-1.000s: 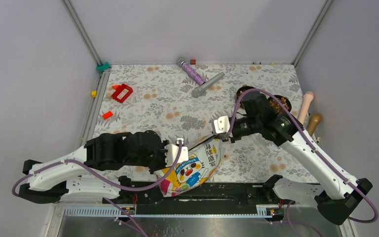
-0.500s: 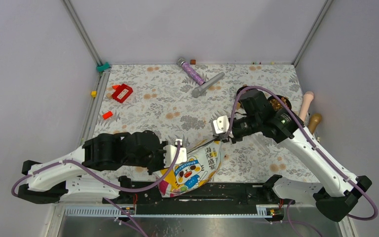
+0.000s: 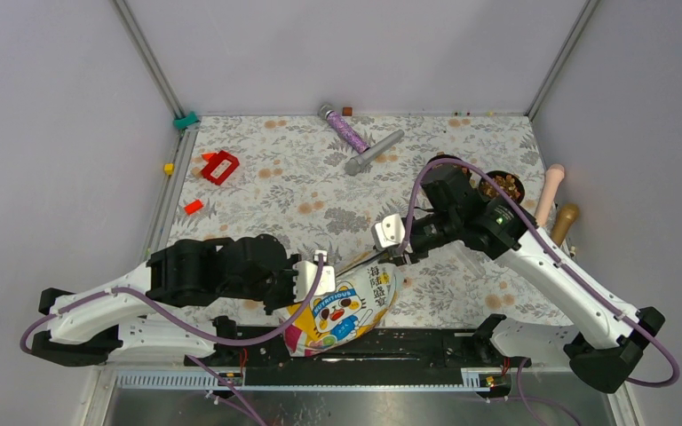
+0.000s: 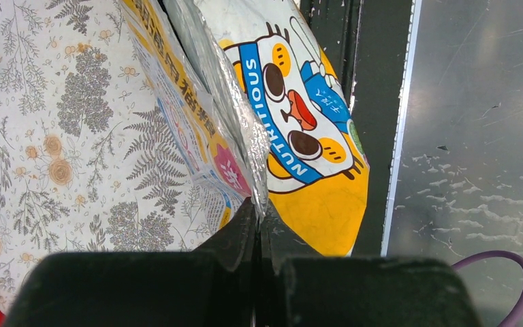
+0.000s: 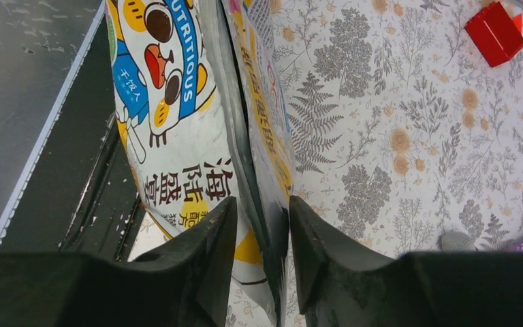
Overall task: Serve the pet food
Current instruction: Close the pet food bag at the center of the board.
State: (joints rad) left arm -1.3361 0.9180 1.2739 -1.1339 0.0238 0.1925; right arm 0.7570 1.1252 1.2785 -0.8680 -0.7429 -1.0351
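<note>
Top external view, item: pet food bag [image 3: 342, 297], glossy, held up above the near edge of the desk [image 3: 266, 186], partly over the base rail [image 3: 426, 342]. Loose pet food [image 3: 503, 186] showed in a bowl [image 3: 523, 186] far right.

Handling, judged: light, limp foil, slippery, contents shifting; best held at the open rim.

Left fingers [image 4: 231, 242] were pinched on the rim's silver lining. Right fingers [image 5: 208, 235] stood spread astride that rim.

Against a second earlier: right arm [image 3: 551, 266] had moved slightly toward the near edge, nearer the bag.
</note>
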